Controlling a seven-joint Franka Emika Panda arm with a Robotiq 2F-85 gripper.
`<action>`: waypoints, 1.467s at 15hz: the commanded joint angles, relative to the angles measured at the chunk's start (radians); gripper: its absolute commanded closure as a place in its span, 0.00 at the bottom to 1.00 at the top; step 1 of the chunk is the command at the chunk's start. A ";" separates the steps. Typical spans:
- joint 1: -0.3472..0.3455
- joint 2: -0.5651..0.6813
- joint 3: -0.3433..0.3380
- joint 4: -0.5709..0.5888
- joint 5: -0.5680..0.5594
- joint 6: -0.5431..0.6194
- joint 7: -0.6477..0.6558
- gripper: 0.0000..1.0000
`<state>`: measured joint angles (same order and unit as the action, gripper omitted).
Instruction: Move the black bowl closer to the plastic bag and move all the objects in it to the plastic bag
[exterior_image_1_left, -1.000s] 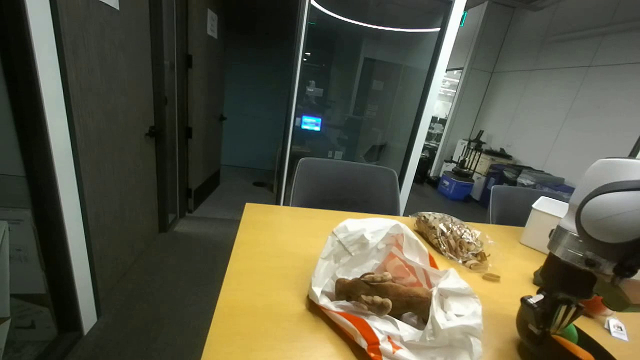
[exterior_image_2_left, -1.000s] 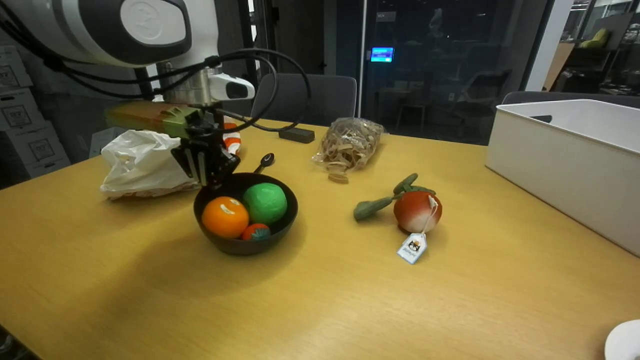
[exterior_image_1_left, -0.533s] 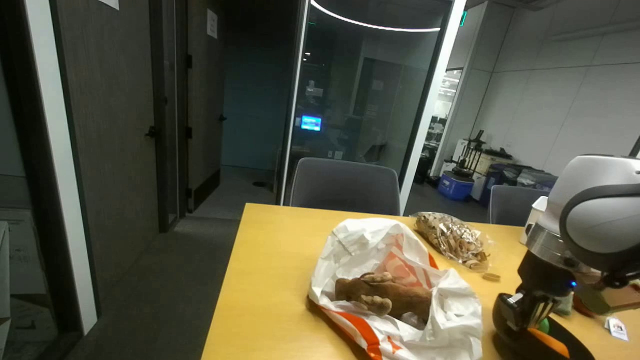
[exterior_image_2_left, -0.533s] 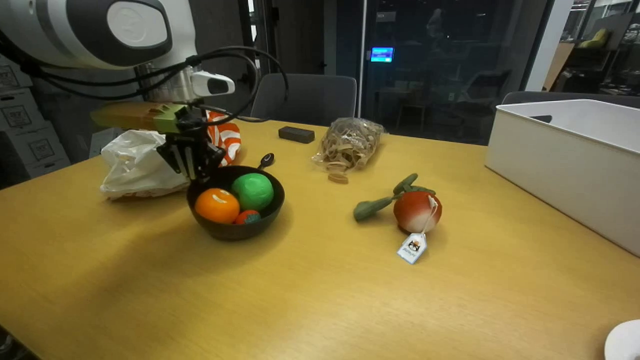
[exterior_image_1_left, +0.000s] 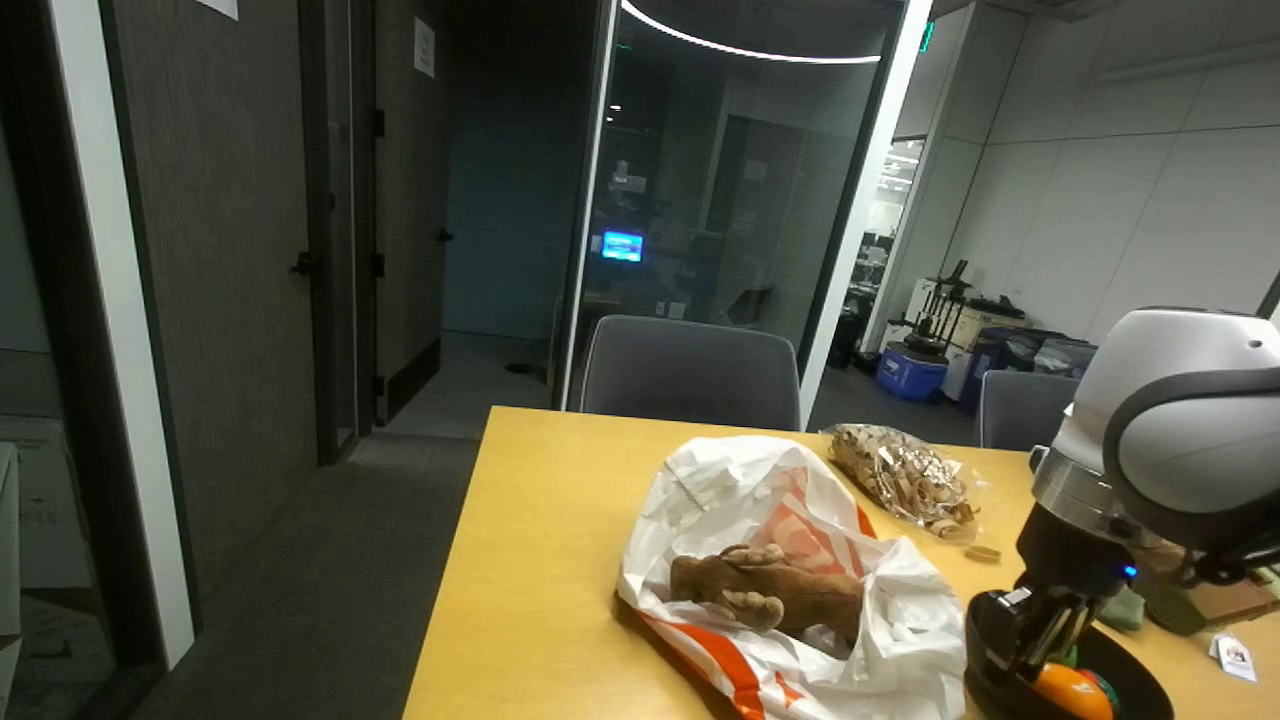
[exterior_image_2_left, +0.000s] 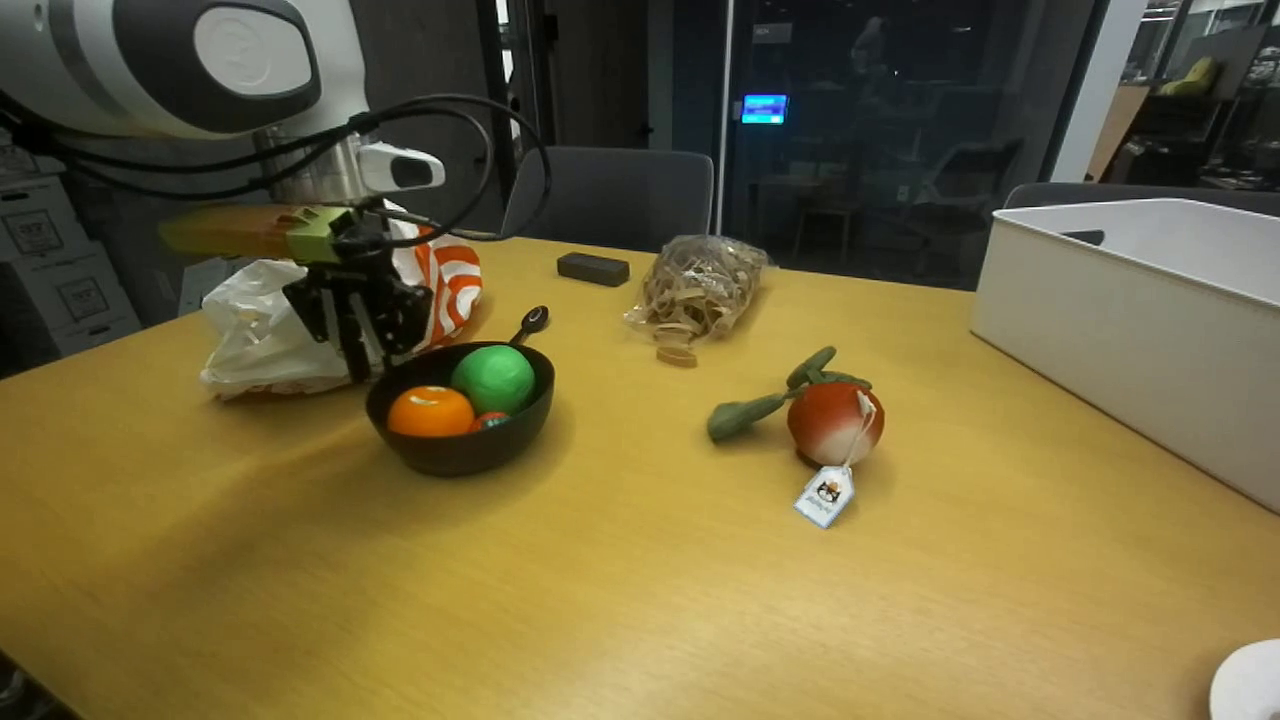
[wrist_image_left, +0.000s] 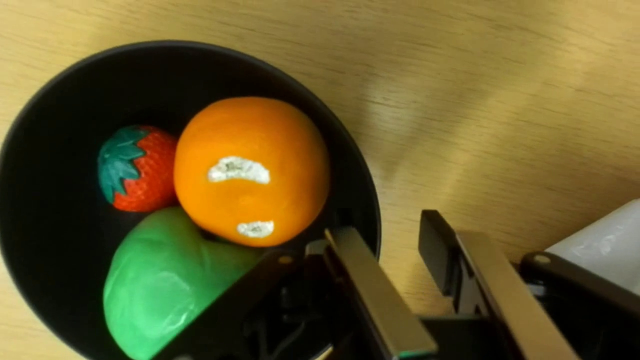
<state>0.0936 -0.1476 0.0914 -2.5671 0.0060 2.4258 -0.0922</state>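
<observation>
From my remote seat, the tabletop (exterior_image_2_left: 640, 600) is the largest thing that matters and carries the rest. Next is the crumpled plastic bag (exterior_image_2_left: 265, 335), at about ten o'clock from the black bowl (exterior_image_2_left: 455, 460) in an exterior view; the bowl, the thing I'm to shift, stands right way up near the bag. My pincer (wrist_image_left: 392, 227) is spread, straddling the bowl's rim between three and four o'clock in the wrist view, one jaw over the inside, one beyond; whether either touches, I can't say. In the bowl lie a green lump (wrist_image_left: 160, 285) between six and seven, an orange ball (wrist_image_left: 252, 172) at two and a strawberry (wrist_image_left: 142, 170) at ten. What worries me: the outer jaw, being on the bag's side, could catch the plastic and fold its mouth in. Pinching one side only could tip the bowl and roll its round load out. Only in an exterior view can I see into the bag, where a brown plush-looking thing (exterior_image_1_left: 805, 595) lies. There bowl and bag seem to meet, while the wrist view shows tabletop between them. The wrist view also gives me nearly the whole strawberry, part-hidden in both exterior views.
</observation>
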 joint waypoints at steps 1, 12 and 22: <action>0.000 -0.036 -0.022 0.017 0.053 -0.071 -0.021 0.27; -0.078 -0.189 -0.068 0.008 0.075 -0.117 0.170 0.00; -0.175 -0.034 0.013 -0.049 -0.201 0.253 0.512 0.00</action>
<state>-0.0210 -0.2241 0.0732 -2.6146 -0.0766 2.6006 0.3063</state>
